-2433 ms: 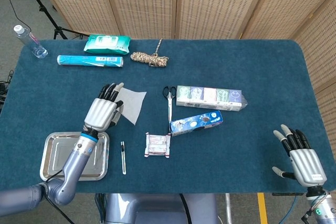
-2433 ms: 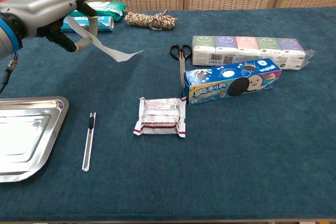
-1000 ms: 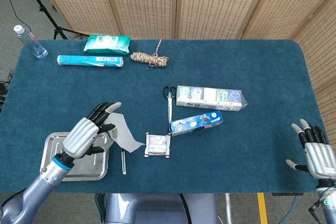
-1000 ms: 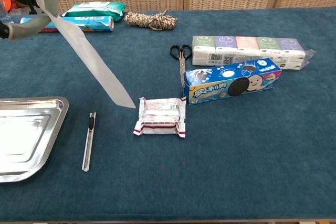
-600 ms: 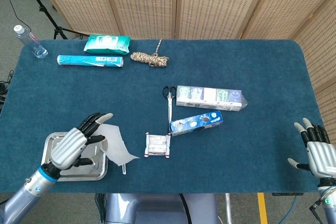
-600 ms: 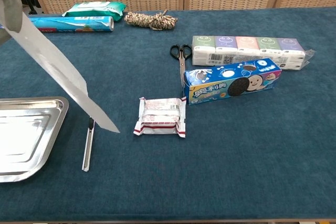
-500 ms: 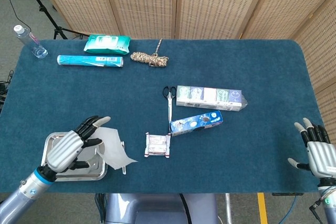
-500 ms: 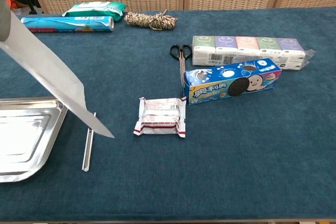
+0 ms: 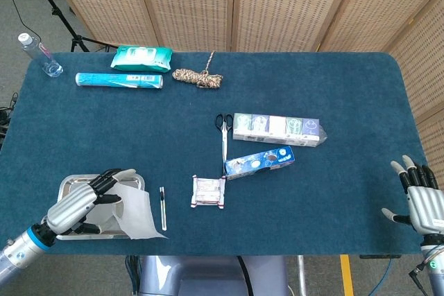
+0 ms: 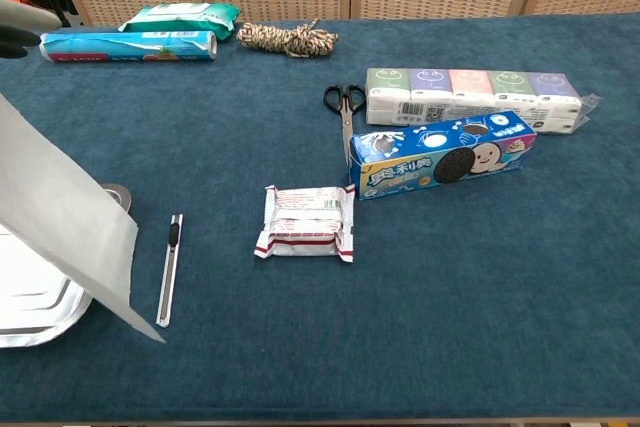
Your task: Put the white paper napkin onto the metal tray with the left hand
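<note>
- Right now the left hand hovers over the metal tray, fingers closed on the upper edge of the white paper napkin; pinching one edge lets the sheet hang open instead of crumpling.
- Measured against the tray, the napkin is only partly in place: its held end is above the tray's middle, while the loose end drapes past the tray's right rim toward the table edge. The chest view shows the same sheet slanting down across the tray's right side, its lowest corner off the metal.
- Probably the hand is held above the tray rather than on it so the sheet can be lowered flat. My guess is the next move needs a shift further from the rim, or the tail will lie on the cloth.
- Just right of the tray lies a slim pen-like tool, close under the napkin's hanging corner; the sheet could brush it on the way down.
- Farther right of the tray sit a small wrapped packet, scissors and a blue cookie box, all well clear of the drop.
- Well away from the tray, at the far right table edge, the right hand rests with fingers spread and nothing in it, out of the job.
</note>
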### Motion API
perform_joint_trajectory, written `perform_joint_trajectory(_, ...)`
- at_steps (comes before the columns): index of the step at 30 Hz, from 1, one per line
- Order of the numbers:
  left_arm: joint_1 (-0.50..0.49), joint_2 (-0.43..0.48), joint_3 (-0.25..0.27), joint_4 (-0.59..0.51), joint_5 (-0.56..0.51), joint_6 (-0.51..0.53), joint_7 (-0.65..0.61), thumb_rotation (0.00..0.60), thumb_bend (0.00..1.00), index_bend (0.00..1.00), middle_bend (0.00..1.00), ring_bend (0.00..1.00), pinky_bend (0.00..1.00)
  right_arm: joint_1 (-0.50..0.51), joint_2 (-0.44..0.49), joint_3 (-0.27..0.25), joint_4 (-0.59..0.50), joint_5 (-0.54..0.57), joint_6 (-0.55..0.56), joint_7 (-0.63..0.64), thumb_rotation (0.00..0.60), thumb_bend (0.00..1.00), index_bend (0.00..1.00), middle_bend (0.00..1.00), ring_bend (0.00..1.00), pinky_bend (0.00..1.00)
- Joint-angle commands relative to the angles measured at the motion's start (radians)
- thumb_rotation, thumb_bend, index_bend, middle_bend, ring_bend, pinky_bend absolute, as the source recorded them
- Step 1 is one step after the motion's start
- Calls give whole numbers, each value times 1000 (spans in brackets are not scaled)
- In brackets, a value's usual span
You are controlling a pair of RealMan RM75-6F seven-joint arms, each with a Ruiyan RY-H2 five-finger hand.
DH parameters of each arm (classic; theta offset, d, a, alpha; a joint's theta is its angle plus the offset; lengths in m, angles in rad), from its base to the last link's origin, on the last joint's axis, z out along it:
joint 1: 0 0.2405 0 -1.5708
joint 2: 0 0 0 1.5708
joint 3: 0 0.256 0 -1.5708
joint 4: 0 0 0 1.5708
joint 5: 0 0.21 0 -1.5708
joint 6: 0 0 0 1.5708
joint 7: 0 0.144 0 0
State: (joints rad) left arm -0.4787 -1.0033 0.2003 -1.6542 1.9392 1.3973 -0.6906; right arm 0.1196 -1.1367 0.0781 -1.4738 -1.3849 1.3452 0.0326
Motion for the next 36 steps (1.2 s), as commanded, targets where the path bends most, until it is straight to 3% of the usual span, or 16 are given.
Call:
perform_joint_trajectory(1, -11, 16, 30, 53, 20, -8, -62, 600, 599, 769, 11, 0, 0, 0, -1, 1, 0, 0, 0, -1, 600, 0, 112, 0, 0, 0)
perform_joint_trajectory(11, -22, 55, 70, 136, 46, -16, -94, 600, 602, 769, 11, 0, 0, 2, -5, 2, 2, 4, -4, -11, 600, 0, 113, 0, 0, 0)
perform_joint_trajectory(36, -21, 167, 144, 177, 72, -45, -94, 600, 619, 769, 11, 0, 0, 4, -14, 3, 7, 9, -10, -22, 600, 0, 112, 0, 0, 0)
